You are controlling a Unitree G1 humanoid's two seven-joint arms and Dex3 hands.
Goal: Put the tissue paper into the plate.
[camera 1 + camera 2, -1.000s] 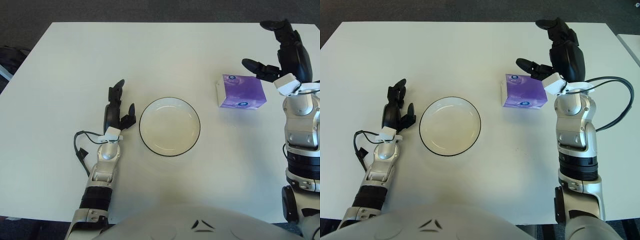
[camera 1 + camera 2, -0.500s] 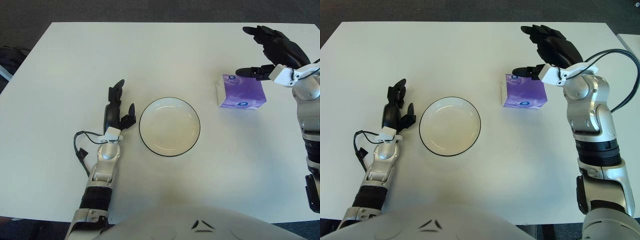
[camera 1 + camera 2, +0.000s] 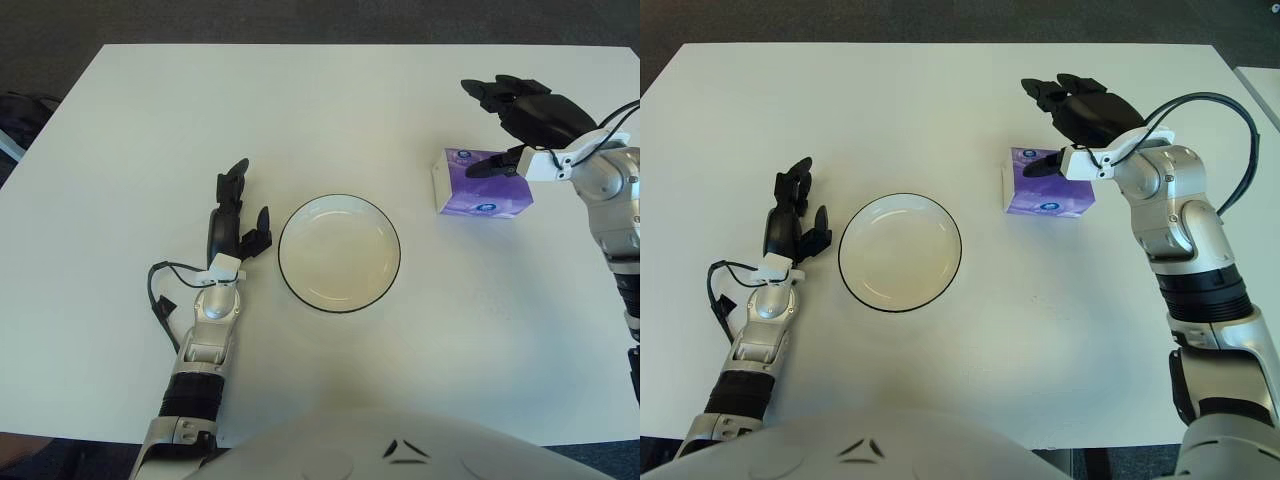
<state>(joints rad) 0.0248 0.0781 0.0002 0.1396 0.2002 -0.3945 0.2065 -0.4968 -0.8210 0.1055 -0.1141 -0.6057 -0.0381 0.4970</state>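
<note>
Two hands show over the white worktop (image 3: 330, 110): the left hand (image 3: 232, 222) is beside the empty plate (image 3: 339, 253), on its left, fingers loose and holding nothing. Right of the plate, well apart, sits the purple tissue paper (image 3: 481, 184), and the right hand (image 3: 1077, 112) is spread wide just above its back edge, gripping nothing.

Plain lab or office setting: bare white table (image 3: 330, 110) on dark grey carpet (image 3: 300, 20).

Glossy white plate (image 3: 339, 253) with dark rim; printed purple tissue box (image 3: 483, 184); matt white table (image 3: 330, 110).
</note>
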